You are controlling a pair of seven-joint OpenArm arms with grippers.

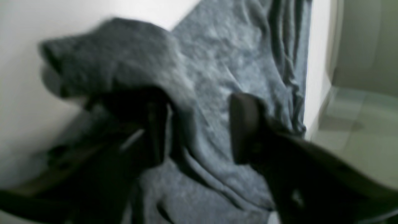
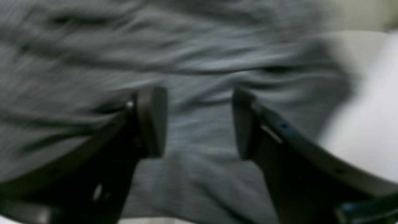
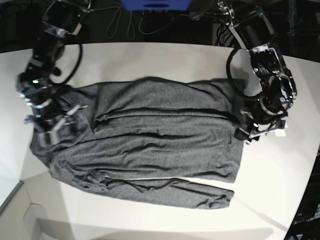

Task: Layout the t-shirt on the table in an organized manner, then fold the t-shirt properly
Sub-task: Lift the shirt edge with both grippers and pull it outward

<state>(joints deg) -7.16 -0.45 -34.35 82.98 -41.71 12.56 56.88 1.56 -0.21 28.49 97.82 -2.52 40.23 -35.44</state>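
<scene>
The dark grey t-shirt (image 3: 155, 130) lies spread across the white table (image 3: 150, 60), wrinkled, with a long strip folded along its near edge. My left gripper (image 3: 248, 132) is at the shirt's right edge in the base view. In the left wrist view this left gripper (image 1: 199, 127) is open over the t-shirt (image 1: 224, 62), and a blurred raised fold hangs over one finger (image 1: 155, 124). My right gripper (image 3: 55, 127) is at the shirt's left edge. In the right wrist view the right gripper (image 2: 199, 123) is open well above the t-shirt (image 2: 199, 62), gripping nothing.
Cables and a blue box (image 3: 155, 4) sit behind the table's back edge. The table's curved edge (image 3: 20, 185) runs close to the shirt's left end. In the left wrist view, floor (image 1: 357, 124) shows beyond the table edge (image 1: 317, 93).
</scene>
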